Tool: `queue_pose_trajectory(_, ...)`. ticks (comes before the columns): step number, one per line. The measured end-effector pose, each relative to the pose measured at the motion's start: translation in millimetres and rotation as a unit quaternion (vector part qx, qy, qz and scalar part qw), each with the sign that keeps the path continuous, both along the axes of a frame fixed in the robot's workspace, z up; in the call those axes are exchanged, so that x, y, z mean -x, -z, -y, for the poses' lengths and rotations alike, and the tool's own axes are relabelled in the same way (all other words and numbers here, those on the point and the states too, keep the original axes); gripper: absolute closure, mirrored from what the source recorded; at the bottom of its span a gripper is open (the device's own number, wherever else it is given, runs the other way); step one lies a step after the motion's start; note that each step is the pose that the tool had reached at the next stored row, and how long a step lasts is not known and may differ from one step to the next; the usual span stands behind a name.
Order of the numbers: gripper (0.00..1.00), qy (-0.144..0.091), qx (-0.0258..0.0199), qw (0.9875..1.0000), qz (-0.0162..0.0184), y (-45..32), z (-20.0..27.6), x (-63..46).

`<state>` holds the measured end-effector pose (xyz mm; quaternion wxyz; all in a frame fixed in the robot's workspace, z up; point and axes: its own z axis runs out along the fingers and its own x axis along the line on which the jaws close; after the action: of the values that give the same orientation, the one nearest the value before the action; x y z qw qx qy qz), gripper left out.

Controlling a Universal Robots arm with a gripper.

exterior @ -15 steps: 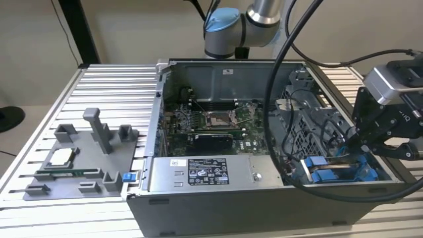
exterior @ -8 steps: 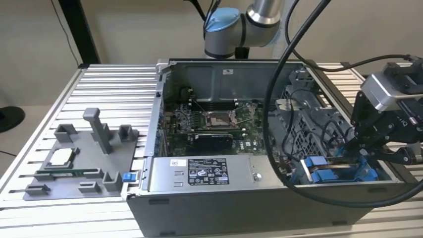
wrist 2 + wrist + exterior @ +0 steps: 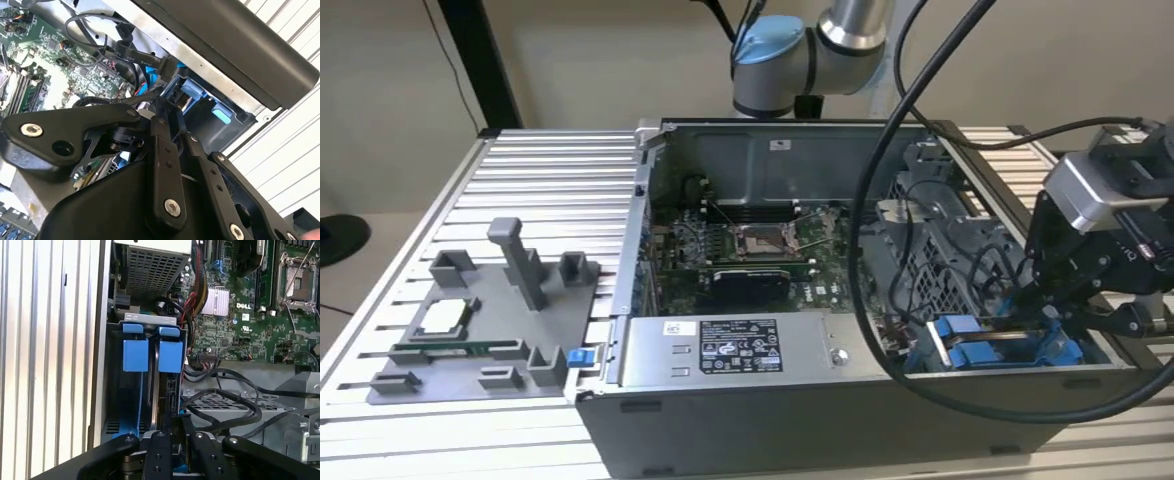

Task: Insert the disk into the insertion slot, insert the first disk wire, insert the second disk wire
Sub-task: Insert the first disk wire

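The tool (image 3: pixel 1062 322) hangs low over the near corner of the open computer case (image 3: pixel 761 150), on the exterior view's right. In both wrist views its two black fingers (image 3: pixel 159 450) are drawn close together at the tips. Whether something thin is pinched between them cannot be told. The tips of the tool (image 3: pixel 159 107) sit just beside a black flat plug (image 3: pixel 166 64) on a dark cable.

Right under the tool (image 3: pixel 178 423) is the insertion slot (image 3: pixel 150 318), a grey metal bay with two bright blue tabs (image 3: pixel 135 354) at its far end. The disk (image 3: pixel 168 390) stands on edge inside this slot, with a blue rail running beside it.

Loose black wires (image 3: pixel 225 402) loop next to the bay, over a perforated grey plate. Farther into the case lies the green circuit board (image 3: pixel 747 250). The grey power supply (image 3: pixel 720 350) with its white sticker fills the near wall.

The case rests on a ribbed metal worktop (image 3: pixel 547 190). A grey parts tray (image 3: pixel 454 350) lies well apart, on the exterior view's left.
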<state>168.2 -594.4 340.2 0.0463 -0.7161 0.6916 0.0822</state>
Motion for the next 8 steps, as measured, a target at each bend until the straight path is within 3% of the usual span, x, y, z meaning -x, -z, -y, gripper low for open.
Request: queue_pose_trajectory(8, 1.0, 0.004, 0.0008, 1.0, 0.0, 3.0, 0.0, 0.0)
